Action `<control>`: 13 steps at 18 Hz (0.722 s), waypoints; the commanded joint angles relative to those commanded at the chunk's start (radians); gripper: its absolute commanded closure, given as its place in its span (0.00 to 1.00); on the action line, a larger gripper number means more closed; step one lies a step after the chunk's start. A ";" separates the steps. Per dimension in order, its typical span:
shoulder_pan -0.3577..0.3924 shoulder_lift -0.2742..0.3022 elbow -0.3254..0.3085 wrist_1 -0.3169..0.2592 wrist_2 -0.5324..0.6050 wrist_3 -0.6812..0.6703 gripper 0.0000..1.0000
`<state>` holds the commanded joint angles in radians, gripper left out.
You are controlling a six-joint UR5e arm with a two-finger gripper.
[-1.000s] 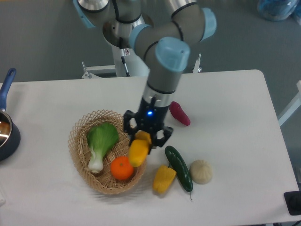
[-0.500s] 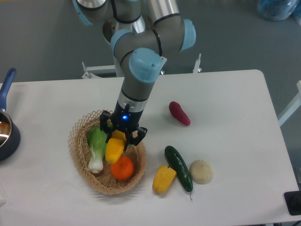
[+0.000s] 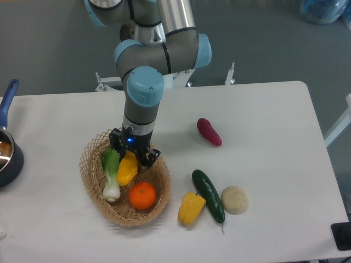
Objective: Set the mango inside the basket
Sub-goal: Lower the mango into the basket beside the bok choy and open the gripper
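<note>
One end effector (image 3: 131,157) grasps the mango (image 3: 127,167) low inside the basket (image 3: 90,156) at lower left of frame, between bok choy (image 3: 111,171) and orange (image 3: 142,195); early release risks it rolling onto them.

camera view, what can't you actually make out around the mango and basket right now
- Gripper fingertips: hidden behind the mango; the grip cannot be confirmed.
- Mango underside: hidden, so whether it rests on the basket floor is unclear.
- Bok choy: its right edge is covered by the mango and gripper.
- Pan: cut off by the left edge.
- Black object: cut off at the bottom right corner, unidentifiable.
</note>
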<state>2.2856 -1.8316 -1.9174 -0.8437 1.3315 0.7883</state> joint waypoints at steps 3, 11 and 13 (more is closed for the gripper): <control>-0.002 -0.014 0.000 0.006 0.020 0.025 0.58; 0.017 -0.006 0.041 0.002 0.041 0.019 0.00; 0.023 -0.009 0.080 -0.009 0.073 0.014 0.00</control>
<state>2.3086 -1.8408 -1.8378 -0.8528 1.4050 0.8023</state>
